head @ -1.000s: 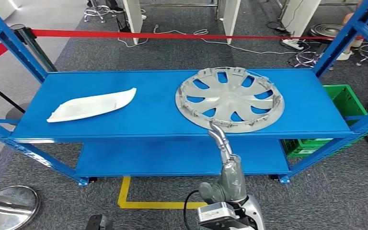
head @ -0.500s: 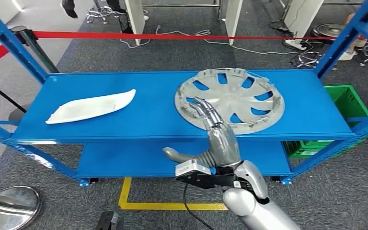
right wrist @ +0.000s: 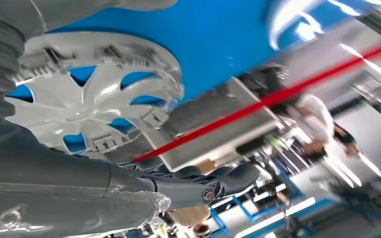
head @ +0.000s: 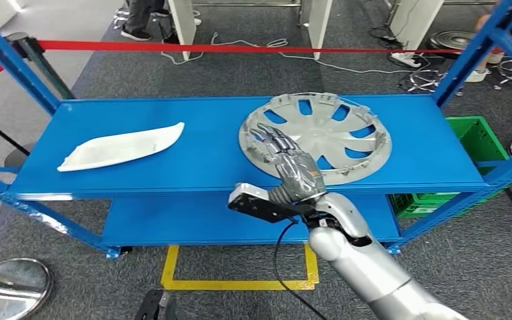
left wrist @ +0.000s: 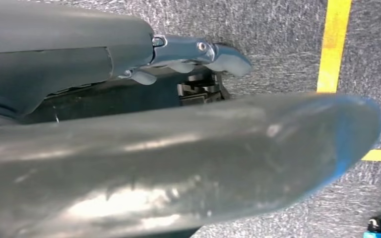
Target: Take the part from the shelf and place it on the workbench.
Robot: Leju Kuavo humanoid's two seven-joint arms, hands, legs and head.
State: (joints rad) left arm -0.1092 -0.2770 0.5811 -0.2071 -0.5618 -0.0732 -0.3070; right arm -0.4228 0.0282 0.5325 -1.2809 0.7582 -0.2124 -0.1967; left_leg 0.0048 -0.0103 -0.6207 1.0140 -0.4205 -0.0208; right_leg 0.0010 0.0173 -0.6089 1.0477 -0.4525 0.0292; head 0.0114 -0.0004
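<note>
The shelf (head: 213, 143) top is bare blue through the middle of the frame, between the white curved part (head: 121, 146) at left and the grey wheel cover (head: 315, 137) at right. The right robot hand (head: 288, 165), fingers spread, hangs over the cover's near left rim. Blue uprights (head: 13, 60) stand at the frame's left and right edges. A red barrier tape (head: 240, 48) crosses behind, along the top.

Grey spoked hubcap (head: 327, 137) lies flat on the blue shelf (head: 193, 160)
</note>
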